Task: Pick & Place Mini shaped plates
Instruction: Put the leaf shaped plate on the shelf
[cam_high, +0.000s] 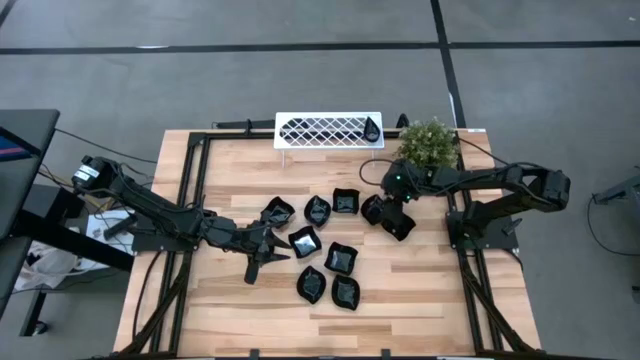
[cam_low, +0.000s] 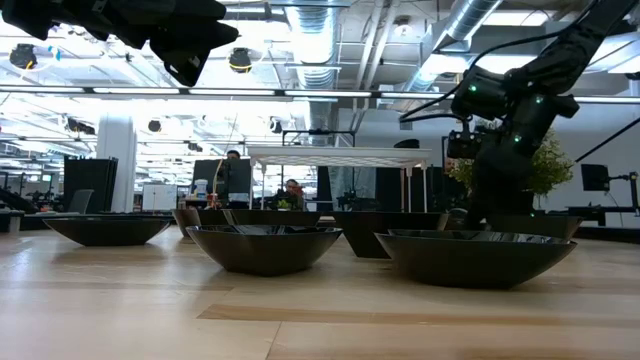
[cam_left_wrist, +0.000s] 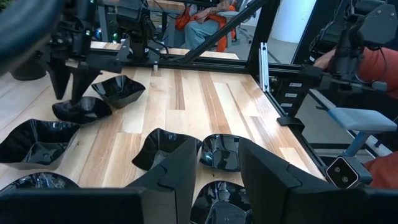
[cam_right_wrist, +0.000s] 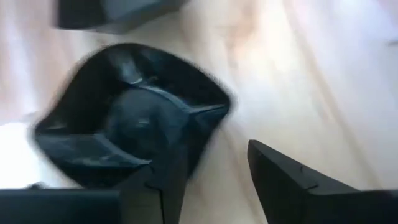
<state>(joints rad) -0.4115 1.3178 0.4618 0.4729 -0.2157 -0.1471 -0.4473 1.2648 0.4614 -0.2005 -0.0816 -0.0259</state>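
A: So, where do the mini shaped plates (cam_high: 325, 245) sit?

B: All but one loose on the wooden table (cam_high: 230, 160), clustered on the side of the white lattice rack (cam_high: 328, 130) that faces the table's middle. Nearest the rack is a row: a scalloped dish (cam_high: 277, 212), a rounder one (cam_high: 317, 210) and a square one (cam_high: 346, 201). Farther from the rack lie four more, two of them side by side at the far end of the group (cam_high: 312, 285). One small black dish (cam_high: 372, 126) rests on the rack itself, at the end nearest the green potted plant (cam_high: 429, 143).

A: And the right gripper (cam_high: 397, 216)?

B: It is down at the plates nearest the plant, over a black dish (cam_high: 400, 226) that lies beside another one (cam_high: 372, 208). In its wrist view one finger (cam_right_wrist: 163, 186) sits over the dish's (cam_right_wrist: 134, 121) inside and the other finger (cam_right_wrist: 277, 174) stands outside the rim over bare wood, so the jaws are parted across the rim, not clenched. I cannot tell if the fingers touch it.

A: The left gripper (cam_high: 264, 252)?

B: Farther from the rack than the scalloped dish, next to a square plate (cam_high: 304, 241). Its jaws stand apart with nothing between them, and the low view shows it raised above the tabletop (cam_low: 190, 50).

A: Anything beyond the table?

B: People sit in the room behind; a seated person in orange (cam_left_wrist: 208, 18) shows in the left wrist view.
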